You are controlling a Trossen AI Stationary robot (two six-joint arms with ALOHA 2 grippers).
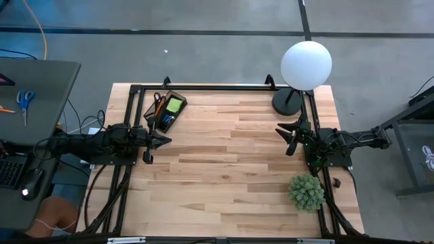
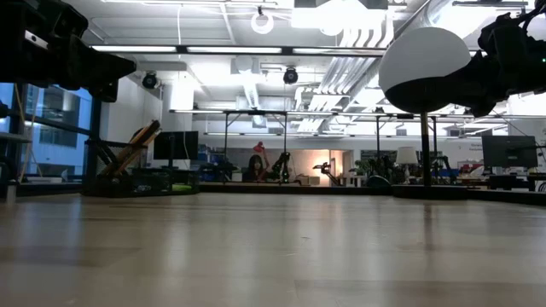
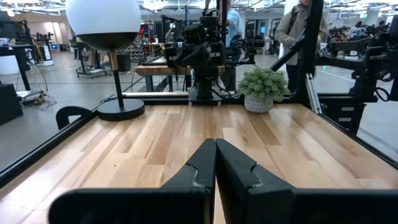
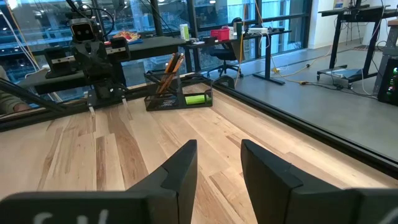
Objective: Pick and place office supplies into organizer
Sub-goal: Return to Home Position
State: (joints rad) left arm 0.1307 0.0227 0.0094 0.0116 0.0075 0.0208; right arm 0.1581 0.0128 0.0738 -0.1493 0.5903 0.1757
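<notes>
The left gripper [image 3: 215,143] hangs empty, fingers pressed together, at the table's [image 1: 230,183] 9 o'clock edge, and the right gripper [image 4: 217,144], also empty, keeps a narrow gap between its fingers at 3 o'clock. The organizer [image 1: 167,110] sits at about 11 o'clock on the table, at 12 o'clock from the left gripper, with orange pencils [image 4: 171,65] leaning in it and the lime-green sticky-note pad [image 1: 175,105] lying flat. I judge these light: the pencils stiff, slim and apt to roll, best pinched mid-shaft; the pad softer, best taken across its edges.
</notes>
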